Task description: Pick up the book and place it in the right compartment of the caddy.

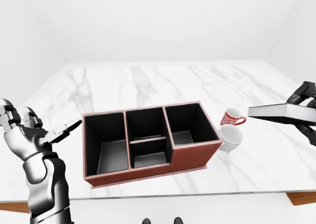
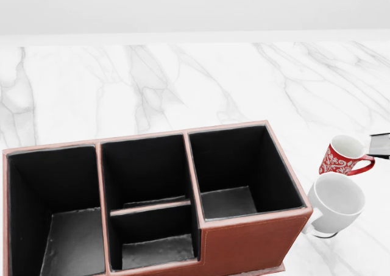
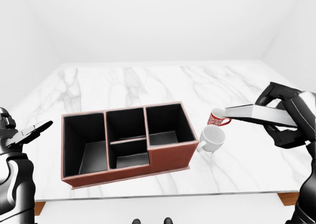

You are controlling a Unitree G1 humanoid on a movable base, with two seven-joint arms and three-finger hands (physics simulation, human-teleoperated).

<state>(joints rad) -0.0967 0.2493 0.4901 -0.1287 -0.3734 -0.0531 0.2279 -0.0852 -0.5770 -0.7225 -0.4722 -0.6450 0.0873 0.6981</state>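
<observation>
The caddy [image 1: 193, 159] is a red-brown box with black compartments, standing on the white marble table [image 1: 148, 85]. Its right compartment [image 1: 190, 127] holds nothing. My right hand [image 3: 284, 116] is shut on the book [image 3: 256, 114], a flat dark book with a pale edge, held level in the air to the right of the caddy and above the mugs. The book's tip also shows at the right edge of the head view [image 2: 381, 145]. My left hand [image 1: 47, 132] is shut and holds nothing, to the left of the caddy.
A red patterned mug [image 1: 231, 118] and a white mug [image 1: 230, 138] stand just right of the caddy, below the book. The table's near edge runs along the bottom of the eye views.
</observation>
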